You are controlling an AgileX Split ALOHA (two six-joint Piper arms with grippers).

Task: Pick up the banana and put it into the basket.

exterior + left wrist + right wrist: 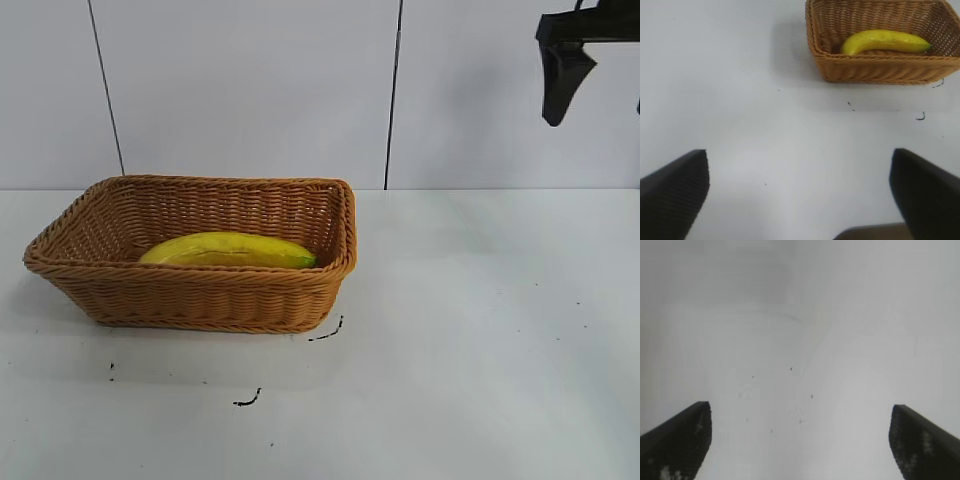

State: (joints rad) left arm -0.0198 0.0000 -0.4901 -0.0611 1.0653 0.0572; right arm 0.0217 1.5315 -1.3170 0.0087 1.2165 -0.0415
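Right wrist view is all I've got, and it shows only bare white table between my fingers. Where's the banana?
Observer: The banana lies inside the basket, along its near wall in the exterior view.
Operator: Is my gripper anywhere near it?
Observer: No. The right gripper is open with nothing between its fingers, and in the exterior view it hangs high at the far right, well clear of the basket.
Operator: And the left arm?
Observer: The left gripper is open over bare table, with the basket farther off ahead of it.
Operator: Anything else on the table?
Observer: Only a few small dark marks in front of the basket.
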